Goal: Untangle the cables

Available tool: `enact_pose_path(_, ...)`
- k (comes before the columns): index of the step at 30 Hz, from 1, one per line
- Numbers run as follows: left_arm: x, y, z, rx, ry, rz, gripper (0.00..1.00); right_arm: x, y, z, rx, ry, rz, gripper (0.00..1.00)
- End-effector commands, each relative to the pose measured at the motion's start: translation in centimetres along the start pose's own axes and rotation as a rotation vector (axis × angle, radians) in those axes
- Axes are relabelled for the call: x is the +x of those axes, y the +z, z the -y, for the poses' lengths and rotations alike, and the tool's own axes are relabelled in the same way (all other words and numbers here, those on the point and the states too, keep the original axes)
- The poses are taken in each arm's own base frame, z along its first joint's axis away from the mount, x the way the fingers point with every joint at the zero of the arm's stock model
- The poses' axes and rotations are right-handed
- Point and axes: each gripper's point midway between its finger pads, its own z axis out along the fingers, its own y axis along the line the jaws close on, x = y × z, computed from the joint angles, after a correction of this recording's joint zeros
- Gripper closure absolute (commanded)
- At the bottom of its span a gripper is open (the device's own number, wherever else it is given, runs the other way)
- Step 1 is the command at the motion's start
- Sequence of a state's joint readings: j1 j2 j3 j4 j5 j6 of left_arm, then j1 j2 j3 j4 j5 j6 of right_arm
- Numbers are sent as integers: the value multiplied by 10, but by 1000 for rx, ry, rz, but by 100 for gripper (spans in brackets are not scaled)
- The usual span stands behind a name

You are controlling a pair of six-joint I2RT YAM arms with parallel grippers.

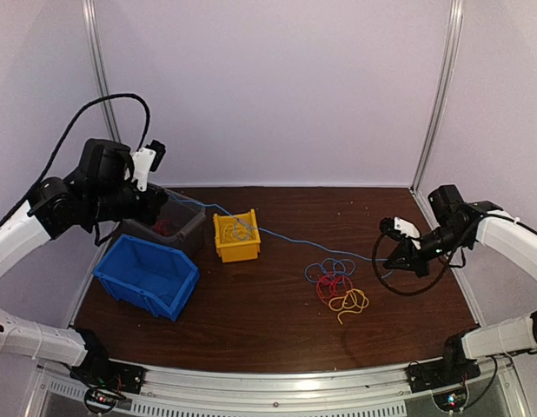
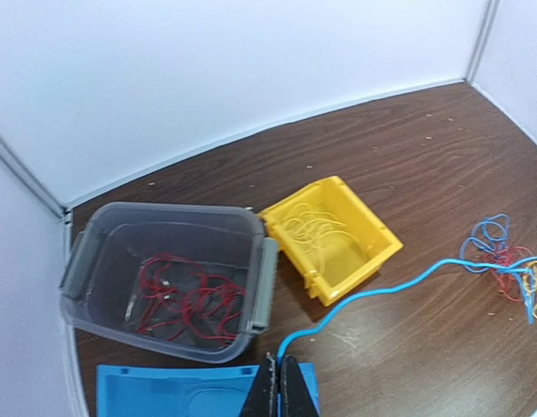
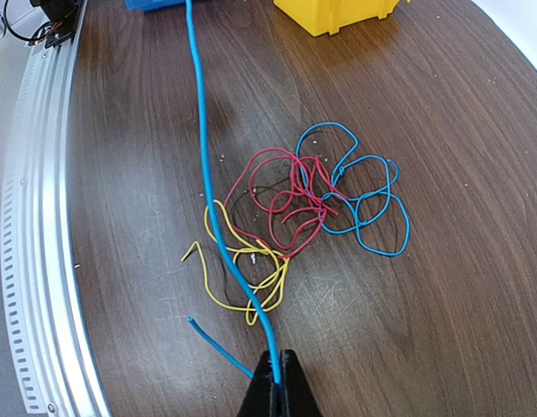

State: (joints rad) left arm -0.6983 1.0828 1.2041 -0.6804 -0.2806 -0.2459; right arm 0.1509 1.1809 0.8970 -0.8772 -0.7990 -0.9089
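Your left claw and right claw each clamp the thin blue wire; it's limp and light, so pull gently.

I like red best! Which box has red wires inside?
The clear grey box, with red wires in its bottom. The yellow box holds yellowish wires instead.

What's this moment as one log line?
left gripper shut on blue cable | right gripper shut on blue cable | remaining cables tangled

You are in a lab test cell: plain white panels in metal posts close around the brown table
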Motion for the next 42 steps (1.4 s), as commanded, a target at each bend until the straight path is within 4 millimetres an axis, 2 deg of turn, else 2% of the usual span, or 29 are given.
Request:
enact_pose_path(1, -15, -34, -56, -201, 23, 30, 100, -5, 0, 7, 18, -3, 4, 100)
enact_pose_path(5, -33, -65, -91, -312, 1, 83, 100, -2, 3, 9, 18, 5, -2, 100)
enact_pose_path(8, -43, -83, -108, -382, 9, 105, 100, 3, 8, 13, 24, 15, -16, 100)
enact_pose_path(14, -56, -101, -122, -457, 20, 123, 100, 4, 10, 18, 32, 24, -15, 100)
enact_pose_path(17, -62, -111, -128, -494, -3, 150, 100, -5, 8, 20, 35, 19, 5, 100)
enact_pose_path(19, -63, -110, -124, -467, -9, 167, 100, -23, 5, 18, 25, 6, 45, 100)
enact_pose_path(21, -58, -99, -114, -405, -14, 160, 100, -46, 6, 12, 13, -21, 77, 100)
enact_pose_path(26, -47, -73, -82, -214, -54, 157, 100, -106, 22, -10, -12, -120, 149, 100)
enact_pose_path(28, -42, -68, -77, -190, -71, 148, 100, -129, 33, -17, -27, -148, 172, 100)
enact_pose_path(32, -36, -75, -92, -271, -85, 140, 100, -173, 64, -37, -92, -192, 199, 100)
enact_pose_path(35, -42, -87, -103, -335, -67, 145, 100, -203, 101, -54, -126, -197, 198, 100)
enact_pose_path(39, -40, -85, -108, -370, -54, 112, 100, -240, 146, -79, -219, -194, 196, 100)
enact_pose_path(42, -36, -86, -114, -411, -70, 109, 100, -270, 172, -94, -247, -203, 233, 100)
